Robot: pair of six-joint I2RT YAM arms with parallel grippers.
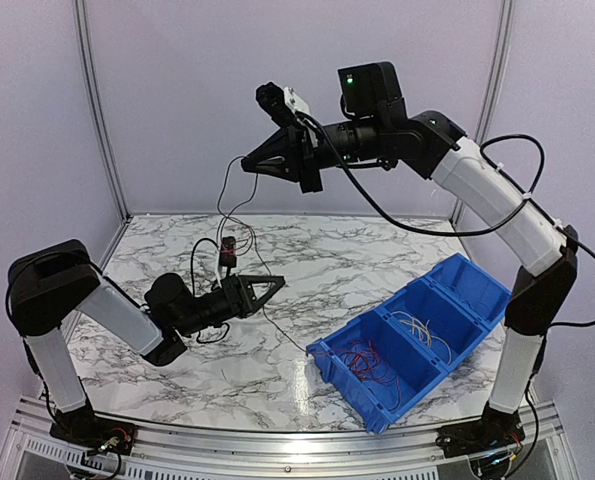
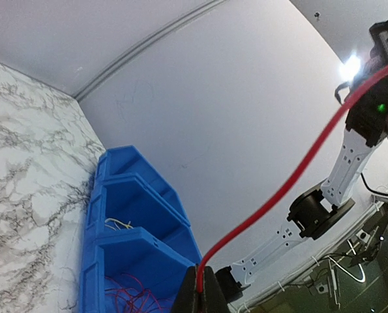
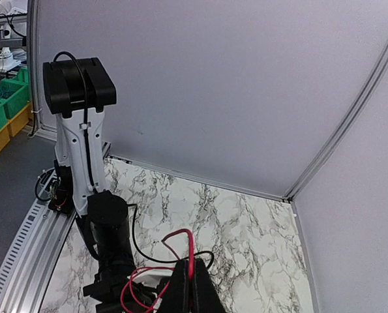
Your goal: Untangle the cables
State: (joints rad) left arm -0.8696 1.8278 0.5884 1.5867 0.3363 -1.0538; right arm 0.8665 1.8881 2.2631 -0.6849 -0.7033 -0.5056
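Because the cables [image 1: 229, 245] are knotted, the 2 arms stretch them: right jaws clamp strands high above the surface [image 1: 377, 260]; left jaws pinch 1 red cable [image 2: 278, 195] low, likely to draw it free. Sorted wires lie in the blue bin [image 1: 492, 300].
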